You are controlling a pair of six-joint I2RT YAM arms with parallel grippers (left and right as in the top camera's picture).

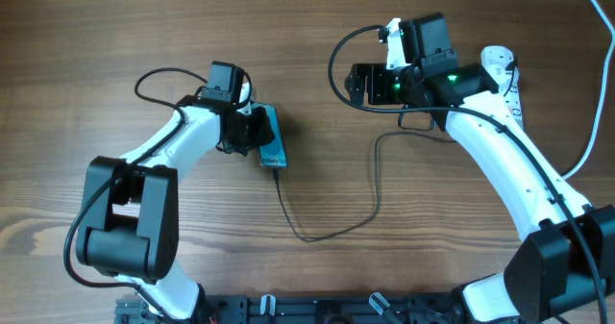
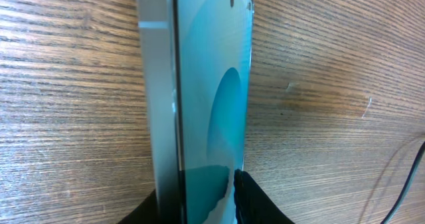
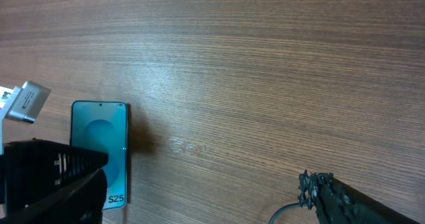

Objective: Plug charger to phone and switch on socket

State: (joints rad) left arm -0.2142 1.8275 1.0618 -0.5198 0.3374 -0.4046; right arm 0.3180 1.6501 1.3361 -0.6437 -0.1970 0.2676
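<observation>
Wood desk (image 1: 58, 74) bears a light, stiff, likely slippery phone (image 1: 272, 139), left pincer (image 1: 259, 132) clamping its edges, right pincer (image 1: 356, 84) wide, empty.

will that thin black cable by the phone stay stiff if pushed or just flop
Likely floppy: the charger lies in loose curves on the table beside the phone. It looks thin and light, so a push would probably bend it, not slide it whole.
</observation>
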